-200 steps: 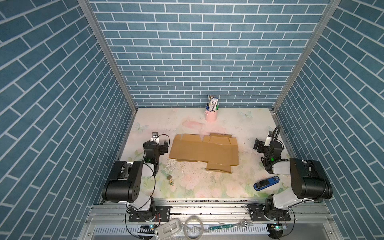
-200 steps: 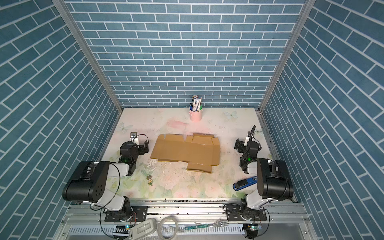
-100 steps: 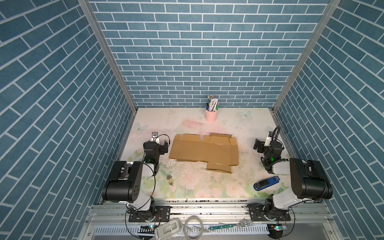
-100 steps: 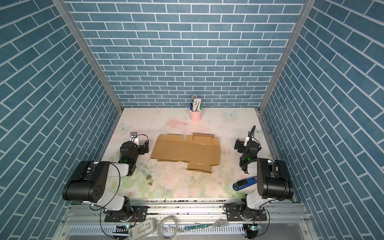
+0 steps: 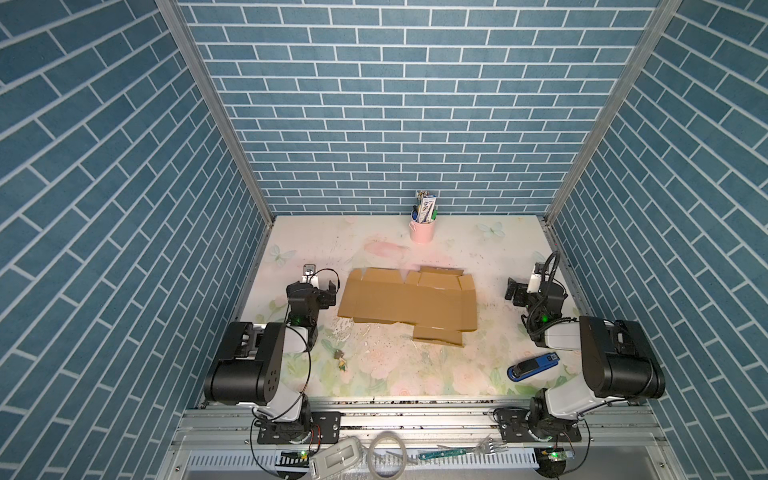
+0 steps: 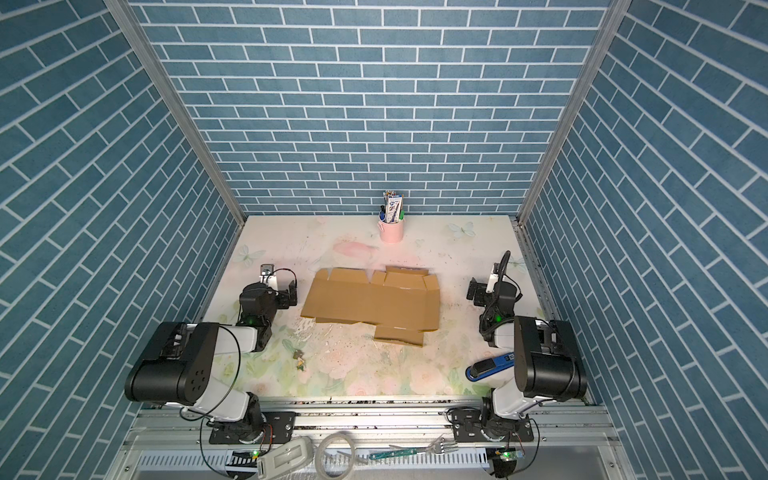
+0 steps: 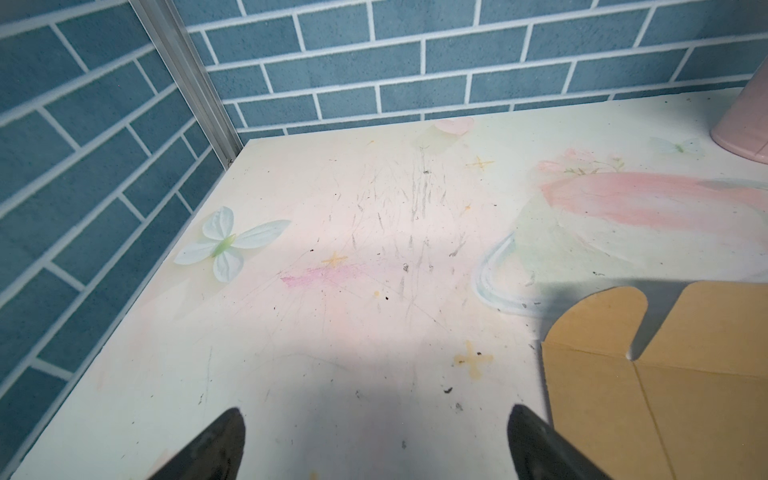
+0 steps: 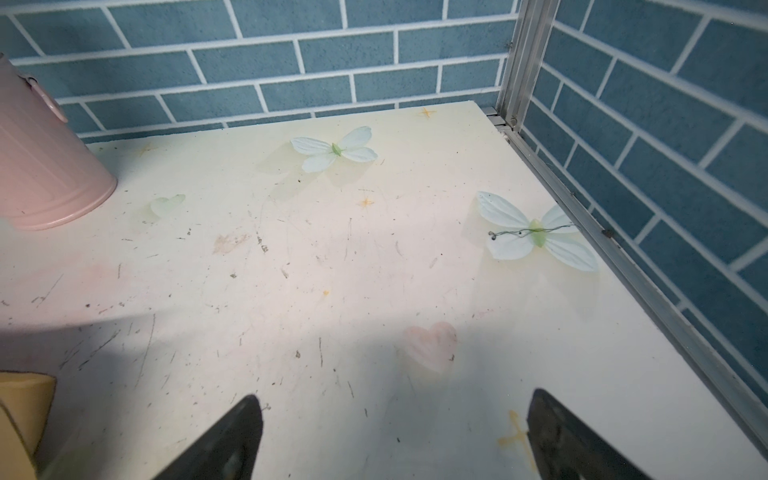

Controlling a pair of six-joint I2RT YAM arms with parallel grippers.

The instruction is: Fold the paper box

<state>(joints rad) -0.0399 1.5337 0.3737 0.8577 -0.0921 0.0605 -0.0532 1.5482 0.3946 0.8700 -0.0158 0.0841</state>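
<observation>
Across the lower middle of both top views spreads the tabletop (image 5: 498, 257), a pale, scuffed surface printed with flowers and butterflies. Dead centre on it lies the paper box (image 5: 407, 301), and it's no box yet. It's a wide flat blank of plain brown corrugated cardboard, matte, with crease lines, slits and rounded tabs along its upper edge, and one narrow flap jutting toward the bottom of the frame.

My read: light and stiff, willing to bend only along its creases, and likely to skate on that smooth surface if pushed from one side. Lying flat, it offers little to pinch, so an outer tab or a free edge looks like the place to get under.

Just left of the sheet sits the left hand (image 7: 374, 432), fingers spread wide, nothing between them, a rounded tab close by. Over on the right, well apart from the cardboard, the right hand (image 8: 395, 424) is just as wide and just as empty.

Smaller stuff: a pink cup (image 5: 422, 230) of stationery at upper centre, and a blue stapler (image 5: 532, 366) at lower right.
</observation>
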